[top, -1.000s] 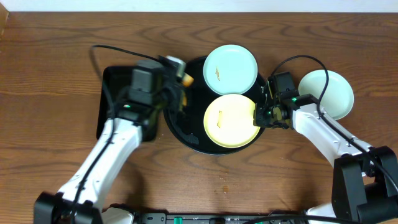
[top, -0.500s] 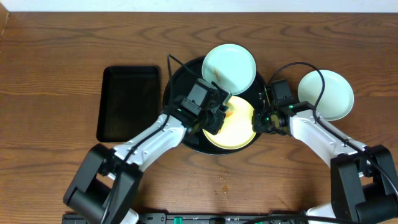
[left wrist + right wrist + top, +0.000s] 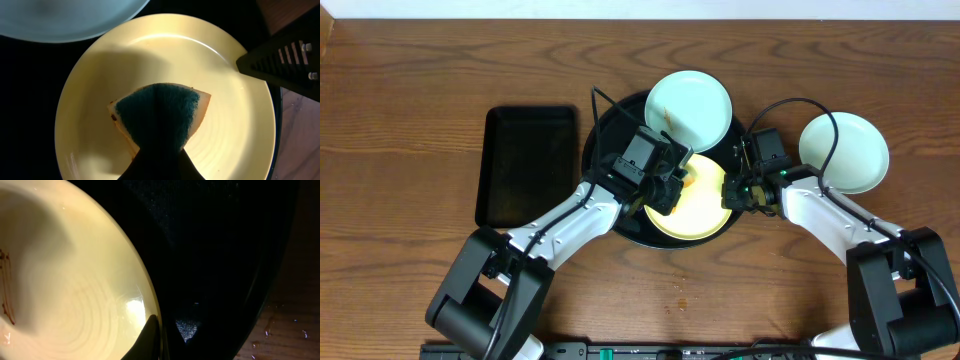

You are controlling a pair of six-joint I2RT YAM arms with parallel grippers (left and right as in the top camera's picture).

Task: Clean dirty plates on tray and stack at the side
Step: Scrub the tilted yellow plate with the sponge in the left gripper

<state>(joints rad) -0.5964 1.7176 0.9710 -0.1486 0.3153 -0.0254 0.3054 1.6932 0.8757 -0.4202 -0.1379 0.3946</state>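
From overhead: pale yellow round plastic plate [image 3: 708,210] on the near half of the large round glossy black tray [image 3: 603,150]. Pale mint round plastic plate [image 3: 690,108] on its far half, second mint plate [image 3: 845,150] on the brown wooden desk [image 3: 400,100] to the right.

In the left wrist view alone: left gripper [image 3: 160,135] jaws pinching a yellow sponge with a dark green scrub face [image 3: 132,112], pressed on the yellow plate's middle.

Close in the right wrist view: right gripper [image 3: 155,330] jaws pressed together on that plate's right rim.
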